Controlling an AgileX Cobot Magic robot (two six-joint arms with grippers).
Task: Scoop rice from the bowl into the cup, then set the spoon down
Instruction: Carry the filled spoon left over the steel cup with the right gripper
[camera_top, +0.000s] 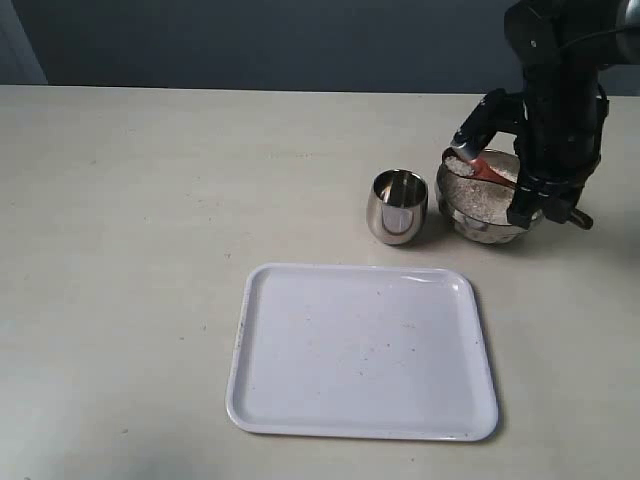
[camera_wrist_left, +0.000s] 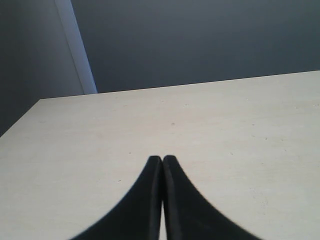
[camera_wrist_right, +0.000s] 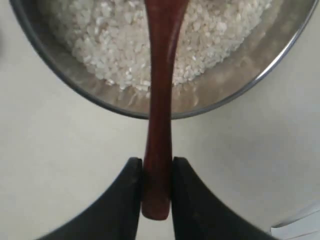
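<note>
The steel bowl (camera_top: 478, 228) stands at the right of the table with a heap of white rice (camera_top: 482, 196) in it. The reddish-brown spoon (camera_top: 487, 168) slants over the rice. My right gripper (camera_top: 522, 200) is at the bowl's right side, shut on the end of the spoon's handle. In the right wrist view the spoon (camera_wrist_right: 159, 100) crosses the bowl's rim (camera_wrist_right: 100, 96) over the rice (camera_wrist_right: 115, 30), its head out of frame, its handle between my right gripper's (camera_wrist_right: 157, 166) jaws. The steel cup (camera_top: 399, 206) stands just left of the bowl. My left gripper (camera_wrist_left: 162, 159) is shut and empty over bare table.
A white rectangular tray (camera_top: 300, 400) lies in front of the cup and bowl, nearer the table's front edge. The right arm (camera_top: 560, 90) rises above the bowl. A dark wall backs the table.
</note>
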